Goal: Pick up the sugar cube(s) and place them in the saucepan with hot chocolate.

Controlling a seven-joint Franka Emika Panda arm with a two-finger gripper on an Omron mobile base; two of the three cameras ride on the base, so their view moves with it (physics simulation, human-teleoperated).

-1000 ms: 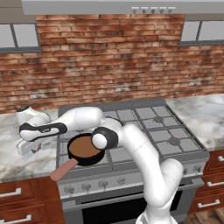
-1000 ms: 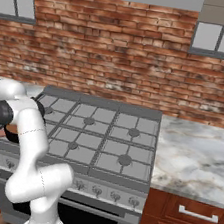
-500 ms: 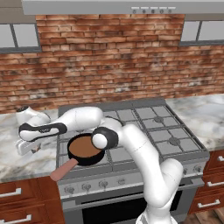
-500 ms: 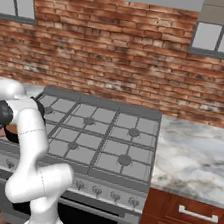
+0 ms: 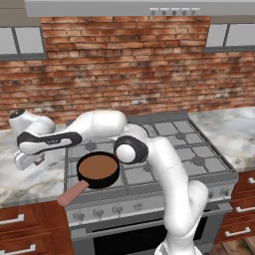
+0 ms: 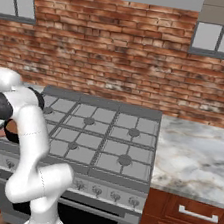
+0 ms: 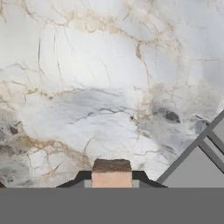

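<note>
Over the marble surface [image 5: 30, 182] left of the stove [image 5: 199, 149], the white arm [image 5: 99, 127] reaches out low, its gripper [image 5: 25, 160] hanging just above the stone. In the hand view the fingers [image 7: 81, 178] are closed narrow on the cube [image 7: 111, 173], a tan block pinched between the two dark tips, with veined marble beyond it and the stove's grey edge at the lower right. The pan [image 5: 98, 170] sits on the stove's front left burner, brown liquid inside, its pink handle [image 5: 72, 192] pointing out past the stove's front edge toward the cabinets.
</note>
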